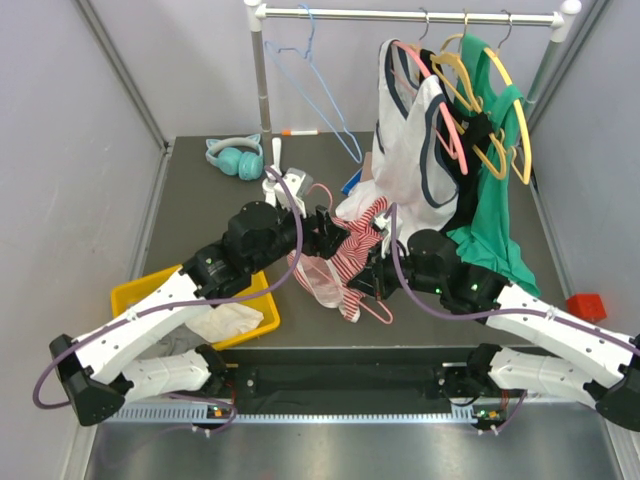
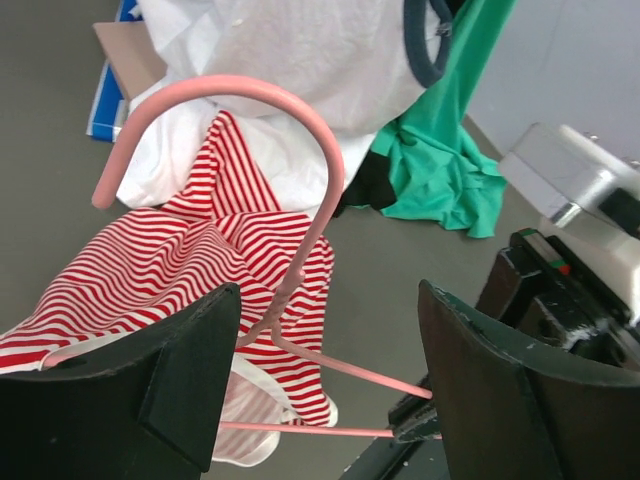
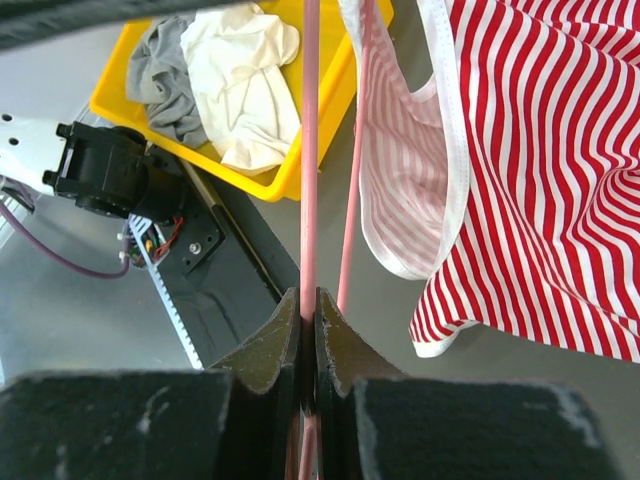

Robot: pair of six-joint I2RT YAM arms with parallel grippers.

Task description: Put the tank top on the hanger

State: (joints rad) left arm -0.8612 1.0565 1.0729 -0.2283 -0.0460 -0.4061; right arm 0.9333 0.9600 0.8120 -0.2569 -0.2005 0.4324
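Right gripper [image 3: 308,325]: fingers pinching the hanger [image 3: 310,150] rod, its long axis running straight ahead. Left gripper [image 2: 328,330]: fingers spread, hanger neck ahead between them; tank top [image 2: 170,255] bunched just beyond.

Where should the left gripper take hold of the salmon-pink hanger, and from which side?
Grip the hanger at its straight neck under the hook: the tank top does not cover it, and it lies ahead of the open left gripper. Come from the left, since the right gripper clamps a lower rod.
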